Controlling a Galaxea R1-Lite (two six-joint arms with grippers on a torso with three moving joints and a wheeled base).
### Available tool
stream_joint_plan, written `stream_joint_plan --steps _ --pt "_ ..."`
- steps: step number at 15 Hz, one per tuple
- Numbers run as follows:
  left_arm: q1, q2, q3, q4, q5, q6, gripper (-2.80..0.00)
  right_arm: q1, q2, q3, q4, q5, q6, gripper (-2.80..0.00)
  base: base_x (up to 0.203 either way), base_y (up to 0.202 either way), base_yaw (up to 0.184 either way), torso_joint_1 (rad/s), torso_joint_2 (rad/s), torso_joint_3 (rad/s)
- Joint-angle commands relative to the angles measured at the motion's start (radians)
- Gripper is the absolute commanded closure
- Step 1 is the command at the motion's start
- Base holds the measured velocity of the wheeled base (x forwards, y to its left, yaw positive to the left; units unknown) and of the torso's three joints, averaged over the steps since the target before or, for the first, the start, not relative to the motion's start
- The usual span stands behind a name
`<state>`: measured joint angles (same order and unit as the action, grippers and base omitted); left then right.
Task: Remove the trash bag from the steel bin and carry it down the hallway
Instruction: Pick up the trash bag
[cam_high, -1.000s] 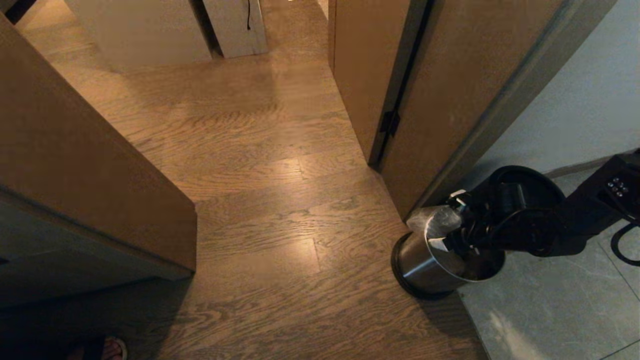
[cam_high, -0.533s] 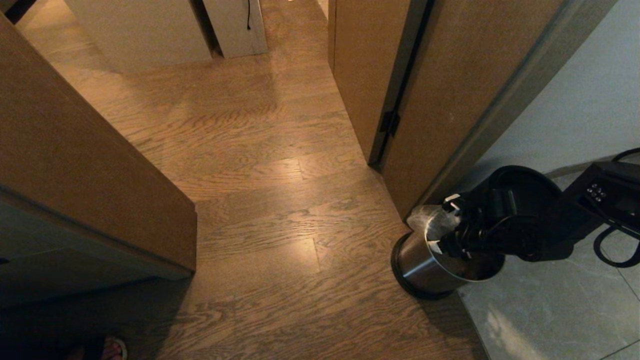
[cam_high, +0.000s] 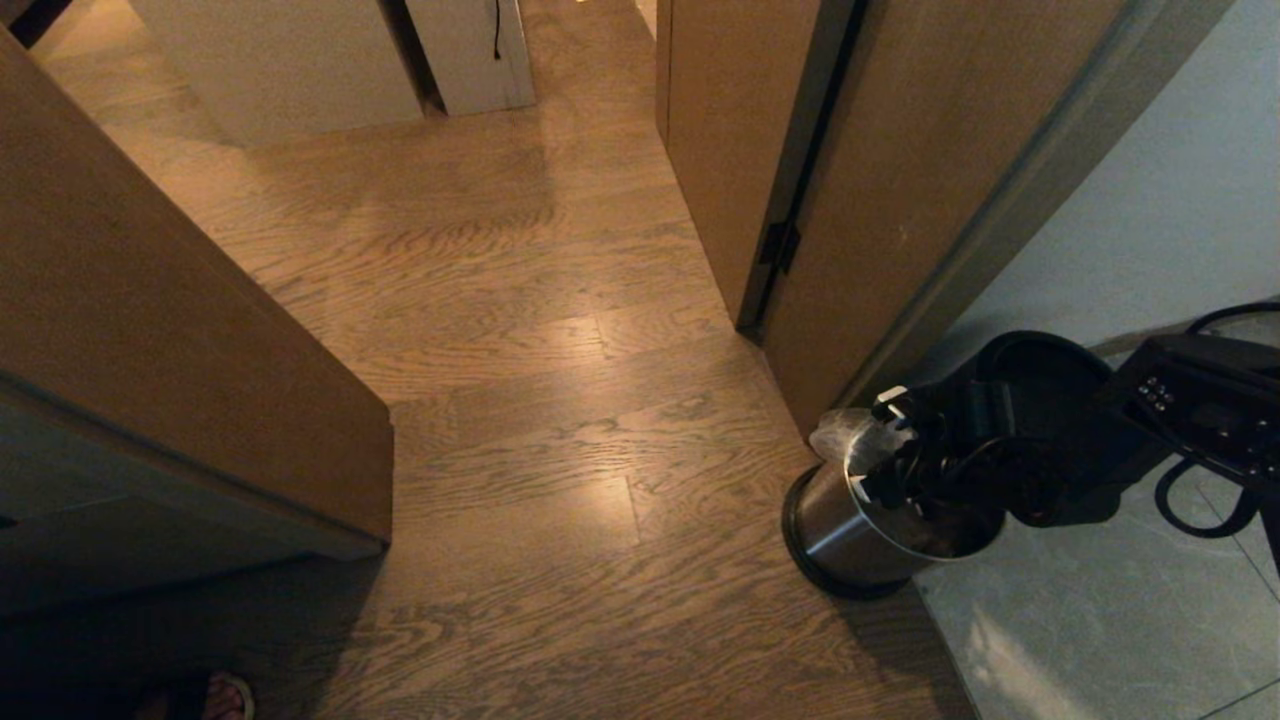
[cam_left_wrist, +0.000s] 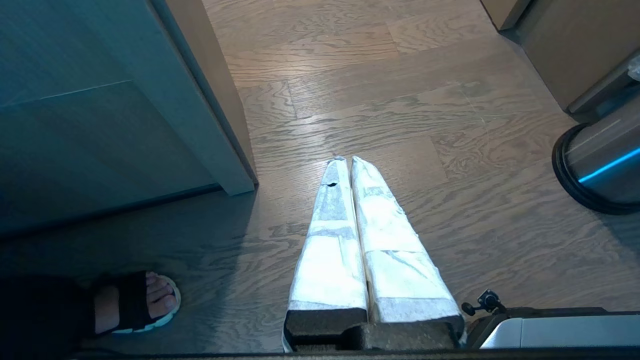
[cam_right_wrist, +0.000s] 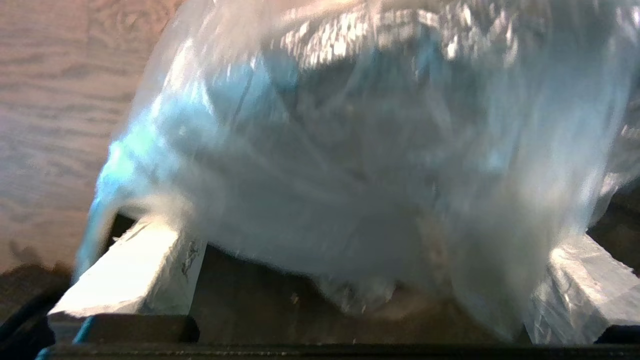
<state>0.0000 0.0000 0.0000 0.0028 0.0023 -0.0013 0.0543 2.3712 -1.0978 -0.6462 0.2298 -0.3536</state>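
Note:
The steel bin (cam_high: 850, 530) stands on its black base ring where the wood planks meet the hallway's grey tiles (cam_high: 1100, 620). The crinkled clear trash bag (cam_high: 848, 435) bulges out of its far rim. My right gripper (cam_high: 872, 445) reaches in from the right over the bin's mouth. It is open, with its white-wrapped fingers (cam_right_wrist: 130, 270) wide apart. The trash bag (cam_right_wrist: 350, 150) lies between them and hides their tips. The left gripper (cam_left_wrist: 347, 160) hangs shut over the wood floor to the left of the steel bin (cam_left_wrist: 600, 160).
A round black top section (cam_high: 1050, 355) leans by the white wall (cam_high: 1180, 200) behind the bin. A wooden door and frame (cam_high: 900, 200) stand just beyond it. A brown cabinet (cam_high: 150, 350) lies left. A person's sandalled foot (cam_left_wrist: 145, 305) is near the left arm.
The right arm has slid leftward, carrying the open gripper further across the bin's mouth and against the bag. The bin and the left gripper have stayed put.

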Motion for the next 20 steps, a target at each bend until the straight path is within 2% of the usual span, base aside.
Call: stream_joint_plan --steps 1,4,5,15,20 --pt "0.000 -0.001 0.000 0.000 0.000 0.000 0.00 0.001 0.028 -0.021 -0.022 0.002 -0.002 -2.80 0.000 0.000 0.000 0.000 0.00 0.000" --pt "0.000 0.000 0.000 0.000 -0.001 0.000 0.00 -0.001 0.033 -0.032 -0.024 0.002 -0.002 -2.80 0.000 0.000 0.000 0.000 0.00 0.000" --pt "0.000 0.000 0.000 0.000 0.001 0.000 0.00 -0.001 0.038 -0.037 -0.026 0.002 -0.004 0.00 0.000 0.000 0.000 0.000 0.00 0.000" --pt "0.000 0.000 0.000 0.000 0.001 0.000 0.00 -0.005 0.020 -0.042 -0.024 -0.001 -0.002 0.00 0.000 0.000 0.000 0.000 0.00 0.000" --pt "0.000 0.000 -0.002 0.000 0.001 0.000 0.00 -0.039 -0.059 -0.011 -0.006 0.002 -0.002 0.00 0.000 0.000 0.000 0.000 0.00 0.000"
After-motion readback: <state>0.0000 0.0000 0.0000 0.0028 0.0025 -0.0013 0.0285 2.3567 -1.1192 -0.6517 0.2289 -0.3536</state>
